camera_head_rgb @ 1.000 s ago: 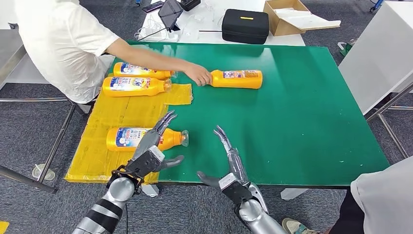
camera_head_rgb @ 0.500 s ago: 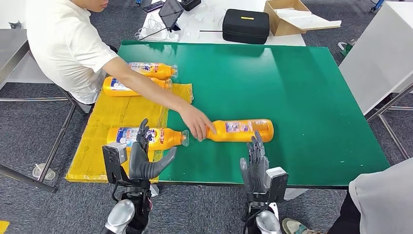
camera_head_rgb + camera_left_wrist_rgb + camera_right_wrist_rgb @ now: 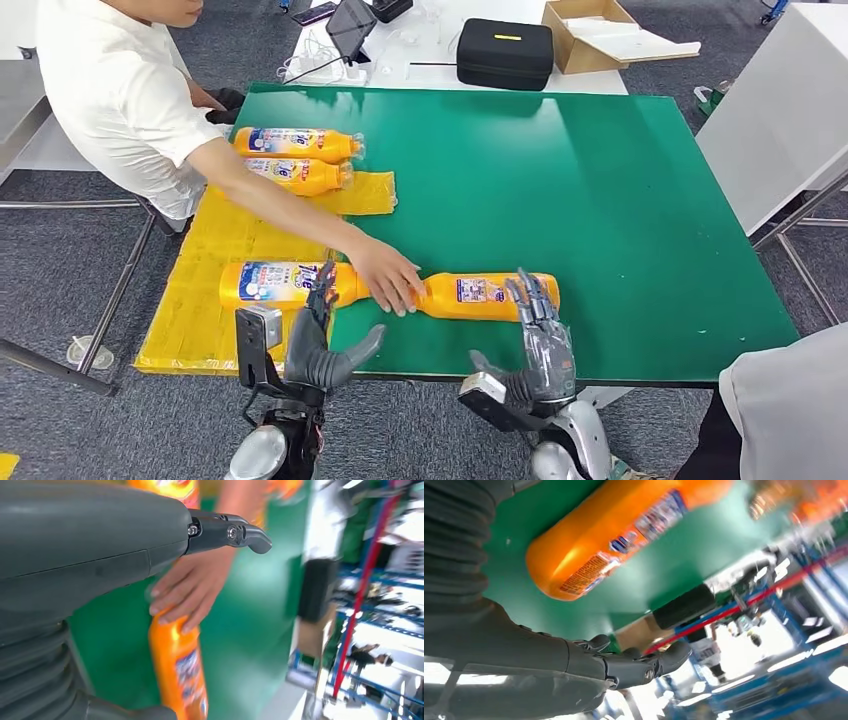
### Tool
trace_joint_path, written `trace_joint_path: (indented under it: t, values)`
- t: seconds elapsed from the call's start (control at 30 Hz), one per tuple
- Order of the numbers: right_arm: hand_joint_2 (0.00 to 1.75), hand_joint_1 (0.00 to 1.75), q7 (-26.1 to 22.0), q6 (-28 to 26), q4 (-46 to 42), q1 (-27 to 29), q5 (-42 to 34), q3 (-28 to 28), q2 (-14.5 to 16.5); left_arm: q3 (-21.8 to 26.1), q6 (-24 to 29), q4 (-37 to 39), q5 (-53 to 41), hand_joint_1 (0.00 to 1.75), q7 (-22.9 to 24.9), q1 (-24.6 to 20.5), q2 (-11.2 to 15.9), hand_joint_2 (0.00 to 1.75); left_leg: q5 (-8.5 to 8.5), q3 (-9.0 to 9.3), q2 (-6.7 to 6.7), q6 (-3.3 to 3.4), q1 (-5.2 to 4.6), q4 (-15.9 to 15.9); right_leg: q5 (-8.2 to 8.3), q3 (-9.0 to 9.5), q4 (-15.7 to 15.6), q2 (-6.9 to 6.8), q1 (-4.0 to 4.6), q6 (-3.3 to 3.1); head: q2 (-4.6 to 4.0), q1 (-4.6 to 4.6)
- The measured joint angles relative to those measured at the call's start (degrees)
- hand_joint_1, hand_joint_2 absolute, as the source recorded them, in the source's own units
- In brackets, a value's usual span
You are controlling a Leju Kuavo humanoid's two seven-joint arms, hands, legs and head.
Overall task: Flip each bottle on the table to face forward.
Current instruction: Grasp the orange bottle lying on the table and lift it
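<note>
Now note that the orange bottle (image 3: 487, 296) lies slightly nearer the front edge of the green table (image 3: 640, 210) than half a second ago, with the person's hand (image 3: 387, 279) covering its neck. Your right hand (image 3: 540, 340) has tilted, fingertips at the bottle's base, fingers apart; your left hand (image 3: 315, 340) stands open, holding nothing. The bottle lies on its side, label up.

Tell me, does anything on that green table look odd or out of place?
One thing: a person's hand rests on the neck of the orange plastic bottle lying on the green table, right between the robot's left hand and right hand. Nothing looks spilled or damaged.
</note>
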Motion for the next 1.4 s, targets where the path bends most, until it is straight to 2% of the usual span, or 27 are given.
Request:
trace_joint_path:
  t: [0.13, 0.27, 0.33, 0.53, 0.73, 1.07, 1.27, 1.4]
  values:
    - [1.75, 0.0, 3.99, -0.03, 5.58, -4.27, 7.36, 1.01, -2.51, -0.69, -0.06, 0.0, -5.58, 0.0, -1.65, -0.33, -0.02, 1.75, 0.03, 0.02, 0.0, 0.0, 0.01, 0.0, 0.02, 0.02, 0.01, 0.0, 0.01, 0.0, 0.0, -0.02]
    - [1.75, 0.0, 7.5, 3.32, 10.64, -8.56, 11.48, 2.54, -4.77, -0.86, -6.54, 0.17, -1.34, 0.0, 0.04, -0.64, -0.15, 1.75, 0.05, 0.03, 0.02, 0.02, 0.01, 0.0, 0.03, 0.03, 0.01, -0.01, 0.01, 0.0, 0.0, 0.0]
    - [1.75, 0.0, 8.24, 4.42, 12.71, -10.34, 11.99, 3.26, -5.56, -0.87, -7.99, 0.43, -0.36, 0.0, 0.45, -0.66, -0.25, 1.75, 0.05, 0.03, 0.03, 0.02, 0.01, 0.0, 0.03, 0.03, 0.01, -0.01, 0.01, 0.01, 0.0, -0.01]
    - [1.75, 0.0, 13.37, 8.03, 18.08, -14.27, 14.1, 4.62, -6.72, -1.47, -4.44, 1.09, -5.23, 0.0, -1.1, -0.76, -0.39, 1.75, 0.04, 0.01, 0.01, 0.02, 0.01, 0.01, 0.02, 0.02, 0.01, -0.01, 0.01, 0.01, 0.0, -0.01]
    - [1.75, 0.0, 18.93, 7.44, 20.22, -15.59, 18.47, 5.46, -6.84, -1.56, -2.86, 0.77, -8.8, 0.0, -1.0, -0.04, -0.33, 1.75, 0.03, 0.03, 0.01, 0.02, 0.01, 0.01, 0.01, 0.03, 0.01, -0.01, 0.02, 0.01, 0.0, -0.01]
    - [1.75, 0.0, 20.37, 8.63, 22.31, -17.31, 19.74, 5.89, -6.98, -1.52, -3.16, 0.75, -9.38, 0.0, -0.78, 0.21, -0.4, 1.75, 0.05, 0.09, 0.01, 0.04, 0.0, 0.01, 0.04, 0.09, 0.0, -0.01, 0.0, 0.03, 0.0, -0.01]
    - [1.75, 0.0, 16.98, 9.72, 28.17, -22.01, 16.63, 5.37, -7.13, -1.59, -3.6, 1.11, -9.16, 0.0, -0.66, -0.98, -0.87, 1.75, 0.1, 0.1, 0.02, 0.08, 0.0, 0.01, 0.14, 0.09, 0.0, 0.0, 0.0, -0.03, 0.0, -0.01]
    - [1.75, 0.0, 16.34, 10.13, 31.89, -24.39, 16.16, 5.28, -6.93, -1.85, -3.79, 1.5, -8.98, 0.0, -0.59, -1.62, -1.05, 1.75, 0.11, 0.12, 0.03, 0.09, 0.0, 0.01, 0.15, 0.09, 0.01, 0.0, 0.01, -0.04, 0.0, -0.02]
